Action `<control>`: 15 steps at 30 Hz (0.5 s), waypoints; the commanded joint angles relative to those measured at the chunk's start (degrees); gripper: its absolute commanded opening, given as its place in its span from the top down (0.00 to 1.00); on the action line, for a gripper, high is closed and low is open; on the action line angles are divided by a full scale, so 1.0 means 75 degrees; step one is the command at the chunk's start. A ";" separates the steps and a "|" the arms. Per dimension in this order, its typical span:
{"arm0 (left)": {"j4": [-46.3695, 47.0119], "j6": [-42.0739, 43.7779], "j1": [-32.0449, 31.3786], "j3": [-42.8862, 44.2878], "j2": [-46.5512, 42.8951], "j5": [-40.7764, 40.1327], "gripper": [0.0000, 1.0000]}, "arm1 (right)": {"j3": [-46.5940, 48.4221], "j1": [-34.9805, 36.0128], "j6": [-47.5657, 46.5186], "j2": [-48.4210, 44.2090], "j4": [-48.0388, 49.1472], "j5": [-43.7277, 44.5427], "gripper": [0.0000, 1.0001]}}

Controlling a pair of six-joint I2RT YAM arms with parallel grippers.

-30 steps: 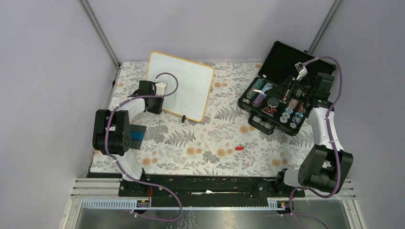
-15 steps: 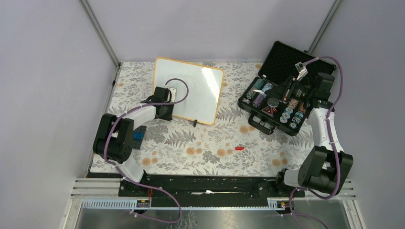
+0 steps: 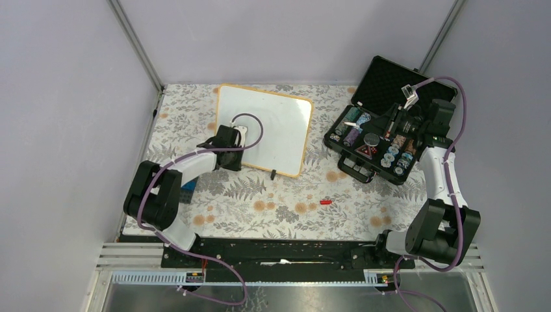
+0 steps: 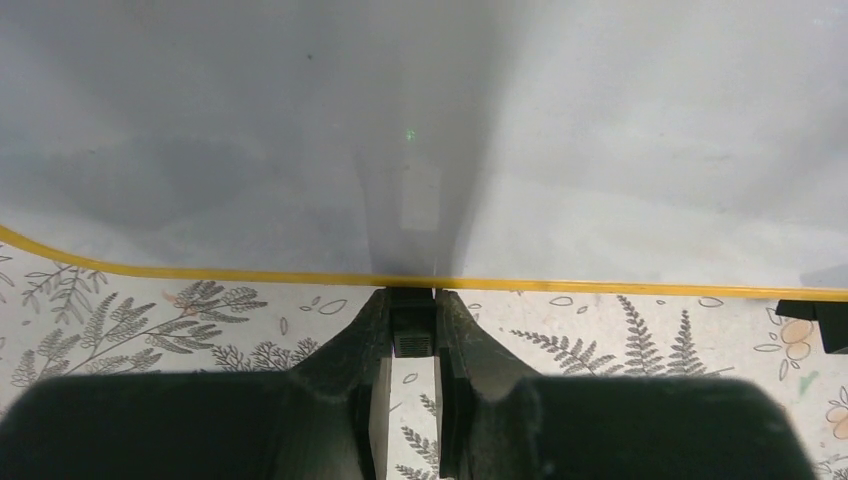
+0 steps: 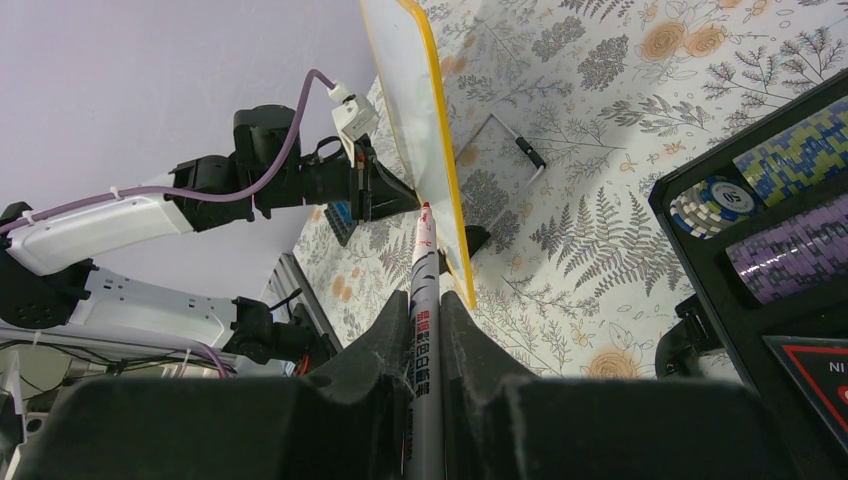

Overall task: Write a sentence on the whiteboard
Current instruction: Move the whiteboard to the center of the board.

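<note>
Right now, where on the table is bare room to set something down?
The flowered cloth between the whiteboard and the near edge is bare, apart from a small red piece. Crowded: the right side, filled by the open case, and beside the blue block at left.

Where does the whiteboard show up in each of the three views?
Top external: whiteboard at upper centre, left gripper on its near edge.
Left wrist: whiteboard fills the upper half, yellow rim crossing above the fingers.
Right wrist: whiteboard edge-on at top centre, beyond the marker tip.
Shared landmark: the left gripper clamping the black foot at the rim.
</note>
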 commanded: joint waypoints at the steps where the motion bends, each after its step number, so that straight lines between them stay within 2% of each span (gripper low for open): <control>1: 0.0125 -0.0495 -0.0293 -0.0209 -0.0322 0.0728 0.83 | 0.0025 0.0048 -0.0124 -0.0144 0.0090 0.0049 1.00; 3: 0.0173 -0.0627 -0.0352 -0.0271 -0.0325 0.0826 0.81 | 0.0038 0.0048 -0.0111 -0.0126 0.0098 0.0041 1.00; 12: 0.0187 -0.0676 -0.0845 -0.0224 -0.0325 0.1350 0.56 | -0.0034 0.0048 -0.0136 -0.0143 0.0089 0.0058 1.00; 15: 0.0293 -0.0605 -0.1123 -0.0209 -0.0312 0.1382 0.52 | 0.0002 0.0048 -0.0136 -0.0117 0.0090 0.0058 1.00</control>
